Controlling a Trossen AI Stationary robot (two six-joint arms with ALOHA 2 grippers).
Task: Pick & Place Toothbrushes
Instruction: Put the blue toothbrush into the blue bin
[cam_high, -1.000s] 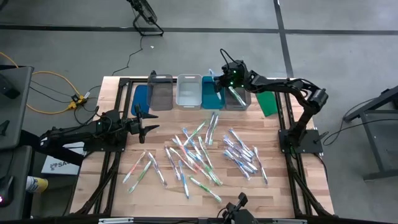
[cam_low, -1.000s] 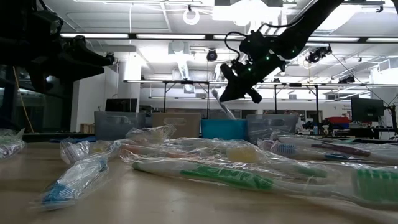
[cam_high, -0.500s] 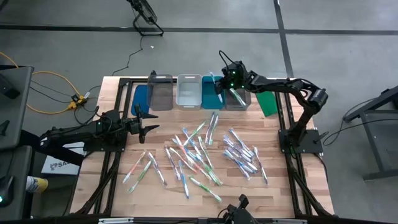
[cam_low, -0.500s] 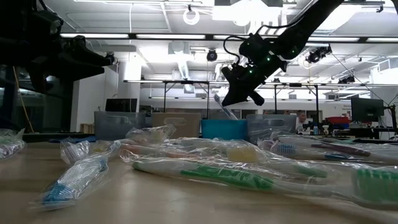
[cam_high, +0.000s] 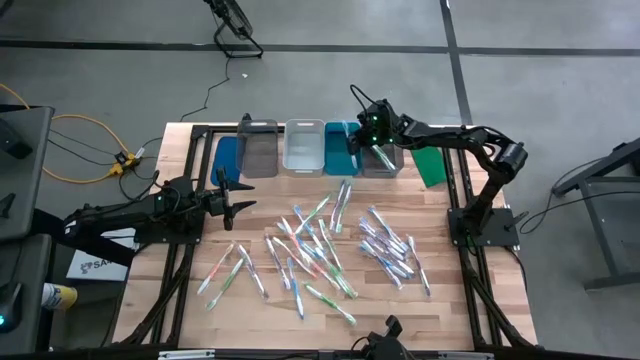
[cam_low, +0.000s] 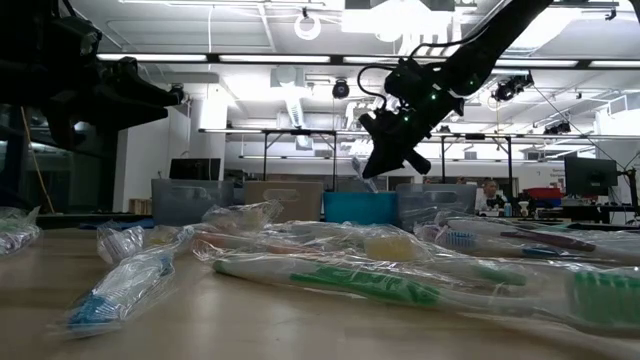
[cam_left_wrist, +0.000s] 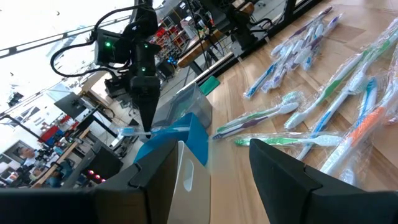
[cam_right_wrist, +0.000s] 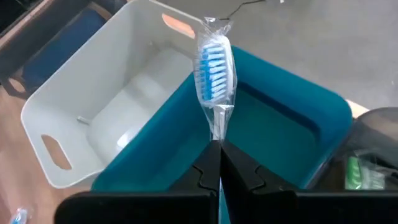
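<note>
My right gripper (cam_high: 362, 130) hangs over the row of bins at the table's far edge, shut on a wrapped toothbrush (cam_right_wrist: 216, 65) with blue bristles. The brush sticks out past the fingertips above the teal bin (cam_right_wrist: 292, 124), next to the clear bin (cam_right_wrist: 118, 106). The left wrist view shows the same brush (cam_left_wrist: 132, 132) under that gripper. Several wrapped toothbrushes (cam_high: 325, 240) lie flat on the wooden table's middle. My left gripper (cam_high: 238, 203) waits open at the table's left, level, with nothing between its fingers (cam_left_wrist: 155, 180). My right gripper pinches the wrapped toothbrush at its neck (cam_right_wrist: 217, 134), just behind the head, between its two shut fingers. The fingers slant down from the table's right and lie across the brush. The head points away from the fingertips, and the brush hangs clear above the teal bin.
Along the far edge stand a blue lid (cam_high: 228, 158), a grey bin (cam_high: 260, 148), the clear bin (cam_high: 304, 147), the teal bin (cam_high: 340, 152) and another grey bin (cam_high: 384, 160) holding a green brush (cam_right_wrist: 357, 171). A green lid (cam_high: 432, 166) lies at the right.
My right gripper has tipped its fingers steeper downward over the bins while staying nearly in place, still shut. The toothbrush has swung with it, its head now lower over the teal bin.
</note>
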